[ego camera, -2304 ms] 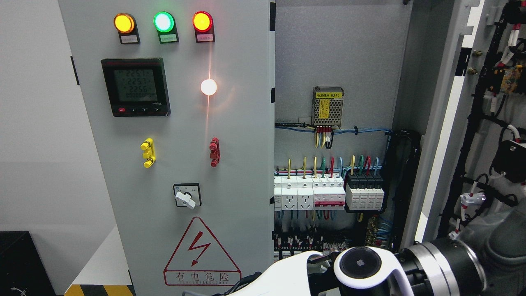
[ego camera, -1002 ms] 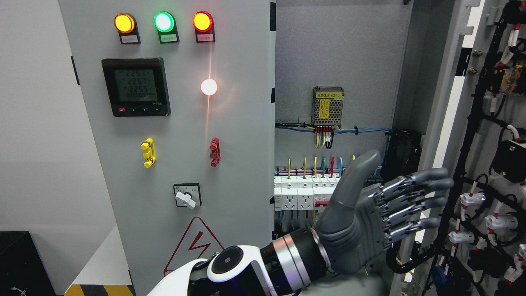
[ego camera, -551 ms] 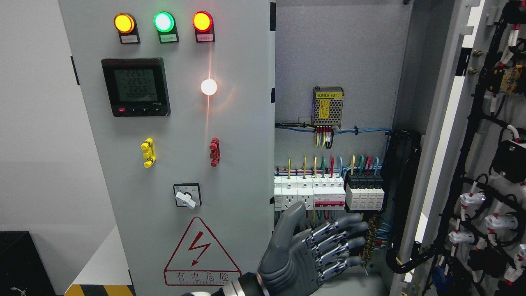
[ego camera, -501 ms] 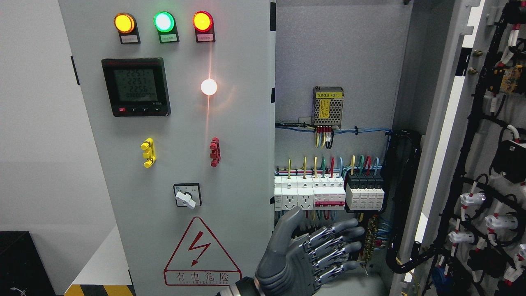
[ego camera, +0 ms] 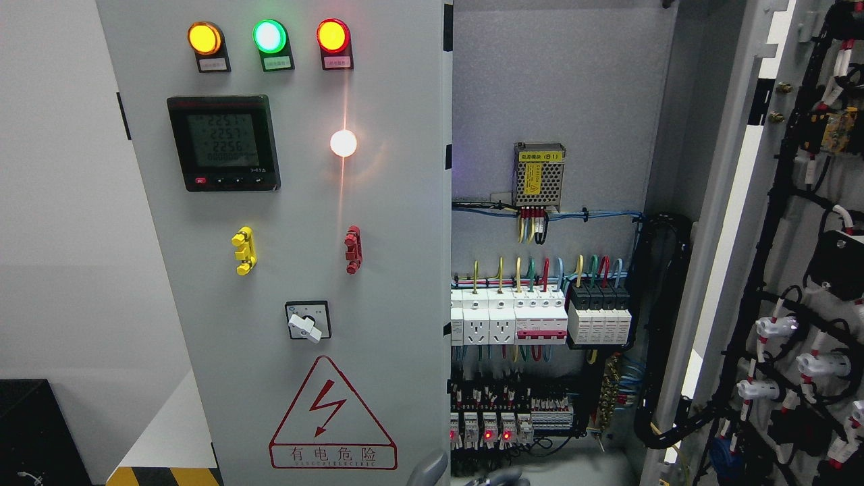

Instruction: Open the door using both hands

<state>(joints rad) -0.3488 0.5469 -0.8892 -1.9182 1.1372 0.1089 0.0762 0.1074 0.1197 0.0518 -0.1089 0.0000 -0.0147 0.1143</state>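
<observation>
- Where the bottom edge cuts the picture, only a grey fingertip (ego camera: pixel 429 467) and a sliver of another grey part beside it show — which arm they belong to cannot be told, nor whether the fingers are spread or curled.
- Just behind them stands the closed left door (ego camera: pixel 290 270), grey, bearing a red lightning warning triangle (ego camera: pixel 331 415), a white rotary switch (ego camera: pixel 307 322), a yellow handle (ego camera: pixel 243 250) and a red handle (ego camera: pixel 352 249).
- Higher on that panel sit a black meter (ego camera: pixel 223 142) and three lit lamps — amber, green, red.
- At the right, the right door (ego camera: pixel 796 256) is swung wide open, its inner side strung with black cabling.
- Deepest in, the cabinet interior (ego camera: pixel 547 81) shows white breakers (ego camera: pixel 507 317) and a small power supply (ego camera: pixel 538 175).
</observation>
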